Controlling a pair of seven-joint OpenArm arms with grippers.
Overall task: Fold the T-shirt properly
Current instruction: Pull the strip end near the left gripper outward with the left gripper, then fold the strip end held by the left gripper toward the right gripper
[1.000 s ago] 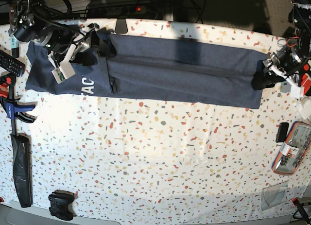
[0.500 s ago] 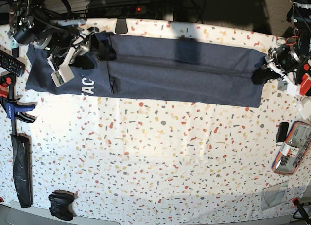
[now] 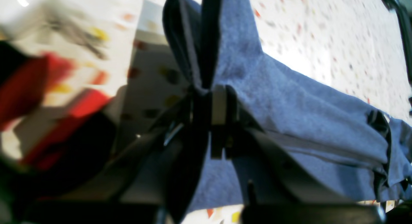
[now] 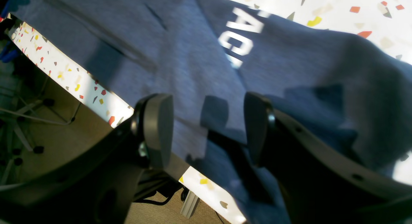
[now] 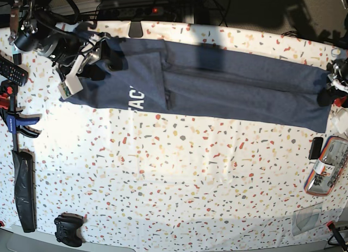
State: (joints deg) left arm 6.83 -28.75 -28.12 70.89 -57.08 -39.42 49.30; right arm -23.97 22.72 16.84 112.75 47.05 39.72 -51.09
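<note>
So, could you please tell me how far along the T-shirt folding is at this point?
Done: the T-shirt lies as a long narrow band across the table, its sides apparently folded in. In hand: the left end effector is shut on bunched fabric at one end, while the right end effector is open over the lettered end. Left: folding the band across its length into a compact rectangle.

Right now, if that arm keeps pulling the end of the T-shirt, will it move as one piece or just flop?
Probably floppy: the T-shirt bunches into folds where the left gripper pinches it. It likely slides along the table rather than lifting, since it lies flat in a long band. Its folded layers may shift apart.
</note>
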